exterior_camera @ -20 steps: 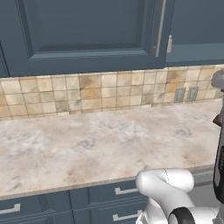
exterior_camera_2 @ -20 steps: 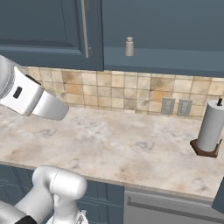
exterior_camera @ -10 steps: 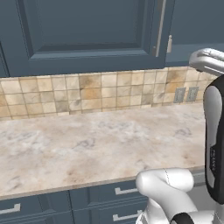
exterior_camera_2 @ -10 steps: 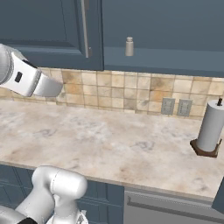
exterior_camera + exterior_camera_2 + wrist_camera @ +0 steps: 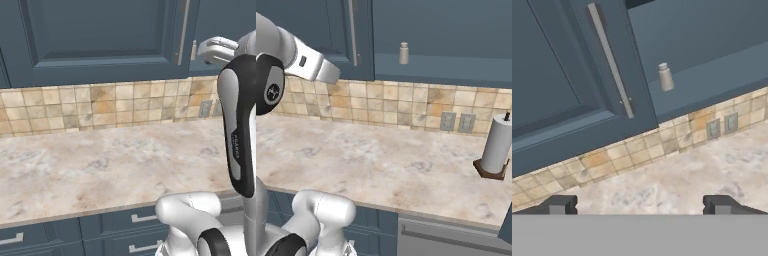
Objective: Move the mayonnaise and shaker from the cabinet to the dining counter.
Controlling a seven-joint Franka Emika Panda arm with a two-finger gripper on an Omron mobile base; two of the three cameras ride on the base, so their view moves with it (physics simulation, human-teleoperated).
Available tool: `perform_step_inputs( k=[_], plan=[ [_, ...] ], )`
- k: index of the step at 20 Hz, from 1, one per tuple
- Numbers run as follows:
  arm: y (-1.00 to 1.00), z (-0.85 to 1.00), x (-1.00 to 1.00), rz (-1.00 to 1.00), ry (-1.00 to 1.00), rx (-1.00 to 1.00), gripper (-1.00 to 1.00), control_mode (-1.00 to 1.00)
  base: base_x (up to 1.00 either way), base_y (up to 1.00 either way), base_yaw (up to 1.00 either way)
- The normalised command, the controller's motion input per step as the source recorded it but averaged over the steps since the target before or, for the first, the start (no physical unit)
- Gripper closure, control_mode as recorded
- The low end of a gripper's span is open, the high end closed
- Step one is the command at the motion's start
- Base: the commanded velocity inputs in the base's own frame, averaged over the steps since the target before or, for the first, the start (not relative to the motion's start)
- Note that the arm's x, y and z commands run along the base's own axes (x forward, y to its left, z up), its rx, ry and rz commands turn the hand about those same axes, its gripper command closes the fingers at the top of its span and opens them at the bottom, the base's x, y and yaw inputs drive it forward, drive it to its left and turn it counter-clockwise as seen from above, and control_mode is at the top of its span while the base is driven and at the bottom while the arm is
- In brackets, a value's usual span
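Observation:
The shaker [image 5: 665,77] is a small pale grey cylinder standing upright on the open cabinet's bottom shelf [image 5: 712,87], just right of a panelled door with a long silver bar handle [image 5: 610,60]. It also shows in the right base view as the shaker [image 5: 403,53] and as a sliver past the door edge, the shaker [image 5: 194,50]. My gripper [image 5: 639,205] is open with nothing between its fingertips [image 5: 559,205], well short of the shaker and below it. The mayonnaise and the dining counter are out of view.
A marble-look counter [image 5: 381,165] backed by tan tiles runs below the cabinet. A paper towel roll [image 5: 495,147] stands at its right end, near two wall outlets [image 5: 457,121]. Drawers with short handles [image 5: 142,218] sit under the counter edge.
My arm has swung upward toward the cabinet, its white forearm rising in both base views. The shaker has not moved and the gripper stays open.

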Motion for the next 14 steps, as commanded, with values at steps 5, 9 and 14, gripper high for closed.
perform_step_inputs(
  k=[5,9,14],
  plan=[
    [0.07,-0.01,0.61,0.05,-0.02,0.00,-1.00,-1.00,0.00,0.00,0.00],
    [0.00,0.00,0.62,0.04,-0.04,0.00,-1.00,-1.00,0.00,0.00,0.00],
    [0.00,-0.05,0.56,0.04,-0.05,0.00,-1.00,-1.00,0.00,0.00,0.00]
  ],
)
